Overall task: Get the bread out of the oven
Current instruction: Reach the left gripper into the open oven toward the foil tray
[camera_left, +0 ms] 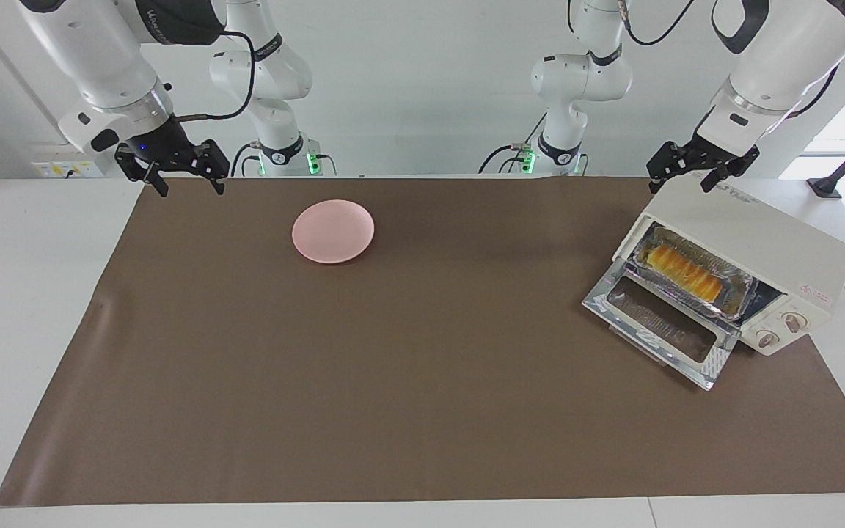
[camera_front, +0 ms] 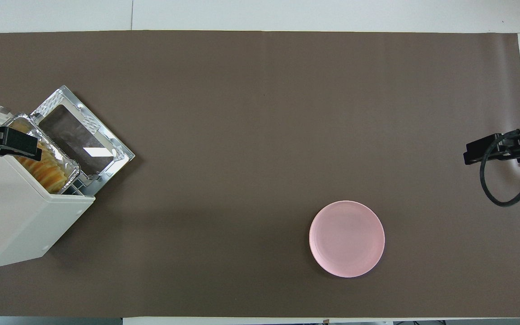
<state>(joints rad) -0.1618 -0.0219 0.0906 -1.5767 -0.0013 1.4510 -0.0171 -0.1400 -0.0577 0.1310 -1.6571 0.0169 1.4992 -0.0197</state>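
Your right gripper (camera_left: 186, 183) hung spread and empty over the table's edge, well apart from the ridged yellow-orange bread (camera_left: 688, 273). That loaf lay in a crinkled silver foil tray (camera_left: 732, 302) inside the cream-white boxy oven (camera_left: 760, 242), door dropped. Your left gripper (camera_left: 689, 176), also spread, hovered over the oven's top.

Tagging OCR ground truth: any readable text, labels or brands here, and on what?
None reads clearly.
Dark lettering on the oven top: too blurred.
Red mark on the oven's side panel, by the knobs: too small.
Red-print label on the oven's corner in the overhead view: too small.
White lettering on the right arm's upper link: unreadable.
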